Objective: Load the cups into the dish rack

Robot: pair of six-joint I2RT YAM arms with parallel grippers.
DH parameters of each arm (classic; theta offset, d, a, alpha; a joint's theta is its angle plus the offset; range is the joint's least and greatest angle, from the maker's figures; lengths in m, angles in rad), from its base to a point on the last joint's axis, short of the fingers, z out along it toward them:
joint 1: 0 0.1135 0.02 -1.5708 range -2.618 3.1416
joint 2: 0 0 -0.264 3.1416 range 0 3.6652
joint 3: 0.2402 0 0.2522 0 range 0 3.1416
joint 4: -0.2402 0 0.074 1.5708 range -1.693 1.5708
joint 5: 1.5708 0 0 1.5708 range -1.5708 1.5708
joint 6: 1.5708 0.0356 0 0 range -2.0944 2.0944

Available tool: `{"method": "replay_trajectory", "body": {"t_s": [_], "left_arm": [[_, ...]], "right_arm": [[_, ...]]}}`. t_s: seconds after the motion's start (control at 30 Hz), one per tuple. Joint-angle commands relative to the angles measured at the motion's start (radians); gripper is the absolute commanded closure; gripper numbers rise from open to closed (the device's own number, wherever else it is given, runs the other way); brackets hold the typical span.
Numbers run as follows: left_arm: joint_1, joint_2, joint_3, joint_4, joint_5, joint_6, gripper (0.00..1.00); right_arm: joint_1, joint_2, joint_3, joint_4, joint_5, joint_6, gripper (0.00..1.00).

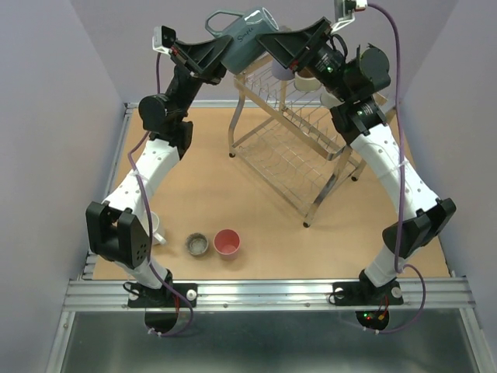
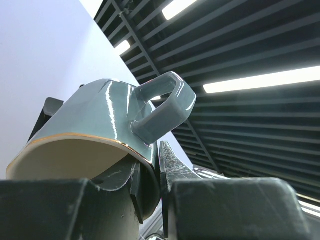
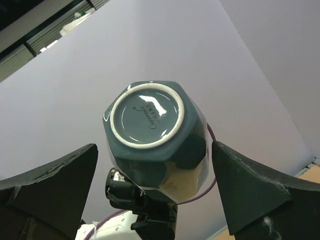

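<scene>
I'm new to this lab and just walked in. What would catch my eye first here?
A grey-teal mug hangs high over the table's far side, its rim pinched by the left pincer, while the right pincer stands wide open either side of its base. Beneath and to the right is the chrome dish rack; a pink cup and a metal cup sit near the front edge.
</scene>
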Motion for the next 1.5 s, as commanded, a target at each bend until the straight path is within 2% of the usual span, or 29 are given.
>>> {"method": "replay_trajectory", "body": {"t_s": [0.0,0.17,0.57,0.7,0.73,0.8,0.83,0.87,0.93,1.0,1.07,1.1,1.2,1.23,1.33,1.47], "left_arm": [[-0.007,-0.097,0.022,0.276,-0.037,-0.036,1.00],[-0.030,-0.111,-0.035,0.299,-0.061,-0.025,1.00],[-0.102,-0.065,-0.012,0.307,-0.096,-0.005,1.00],[-0.116,-0.086,-0.047,0.275,-0.107,0.019,1.00],[-0.119,-0.096,-0.058,0.267,-0.109,0.022,1.00],[-0.119,-0.100,-0.080,0.270,-0.118,0.022,1.00],[-0.121,-0.109,-0.089,0.273,-0.119,0.019,1.00],[-0.119,-0.113,-0.098,0.275,-0.126,0.018,1.00],[-0.119,-0.131,-0.133,0.267,-0.147,0.013,1.00],[-0.118,-0.146,-0.181,0.270,-0.164,0.012,1.00],[-0.118,-0.166,-0.208,0.267,-0.176,0.012,0.91],[-0.116,-0.174,-0.233,0.265,-0.181,0.013,0.76],[-0.106,-0.200,-0.271,0.246,-0.161,0.021,0.60],[-0.092,-0.218,-0.279,0.203,-0.147,0.027,0.59],[-0.075,-0.263,-0.349,0.149,-0.126,0.059,0.45],[-0.026,-0.353,-0.477,0.081,-0.115,0.073,0.32]], "right_arm": [[0.009,0.003,0.059,0.013,0.040,-0.046,0.00],[0.018,0.042,0.109,0.021,0.030,-0.034,0.00],[0.038,0.075,0.146,0.026,0.037,-0.040,0.02],[0.041,0.082,0.151,0.020,0.053,-0.031,0.23],[0.047,0.083,0.152,0.018,0.054,-0.031,0.41],[0.049,0.080,0.143,0.023,0.060,-0.034,0.61],[0.052,0.071,0.128,0.024,0.066,-0.034,0.78],[0.053,0.068,0.120,0.024,0.070,-0.036,0.88],[0.053,0.051,0.094,0.029,0.080,-0.048,1.00],[0.052,0.039,0.079,0.033,0.086,-0.054,1.00],[0.053,0.031,0.079,0.018,0.094,-0.068,1.00],[0.053,0.026,0.079,-0.002,0.099,-0.077,1.00],[0.053,0.006,0.088,-0.048,0.155,-0.129,1.00],[0.053,0.002,0.094,-0.092,0.195,-0.166,1.00],[0.050,-0.003,0.122,-0.149,0.230,-0.203,1.00],[0.043,-0.004,0.145,-0.198,0.267,-0.253,0.99]]}}
